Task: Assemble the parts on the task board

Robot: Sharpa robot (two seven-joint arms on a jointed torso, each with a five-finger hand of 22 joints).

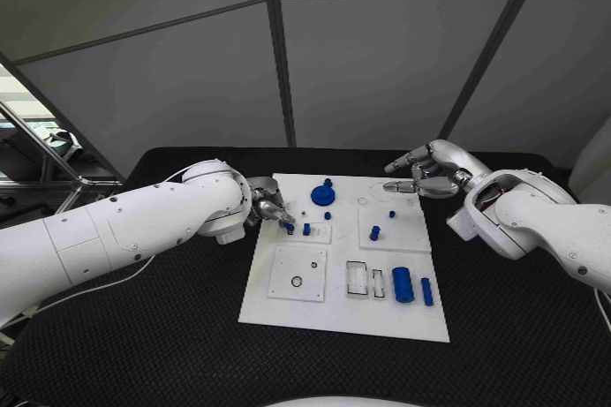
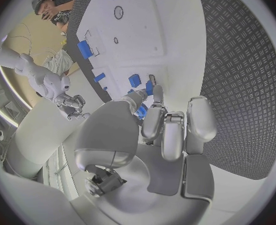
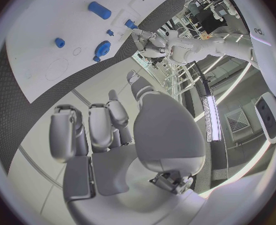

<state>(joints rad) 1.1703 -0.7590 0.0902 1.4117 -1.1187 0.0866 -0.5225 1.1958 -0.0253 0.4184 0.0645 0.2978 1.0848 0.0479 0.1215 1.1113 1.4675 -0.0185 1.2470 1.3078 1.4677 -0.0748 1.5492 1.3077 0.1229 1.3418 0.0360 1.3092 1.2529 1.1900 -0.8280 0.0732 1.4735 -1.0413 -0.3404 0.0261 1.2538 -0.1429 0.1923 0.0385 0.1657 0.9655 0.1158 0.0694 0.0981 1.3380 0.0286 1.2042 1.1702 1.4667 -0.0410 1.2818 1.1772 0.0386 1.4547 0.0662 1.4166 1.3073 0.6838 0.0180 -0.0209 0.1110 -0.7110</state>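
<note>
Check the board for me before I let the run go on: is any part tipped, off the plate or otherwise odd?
Nothing stands out. The task board lies flat on the table, and the blue parts, such as the round piece and the cylinder, sit on it, except a small one held in the left robot hand's fingertips. The left robot hand is at the small parts near its edge; the right robot hand hovers with nothing in it.

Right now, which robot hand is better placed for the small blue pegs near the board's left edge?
Left. The left robot hand is already at the pegs, fingertips holding one of them in its wrist view. The right robot hand hovers off the board's far right corner, holding nothing.
</note>
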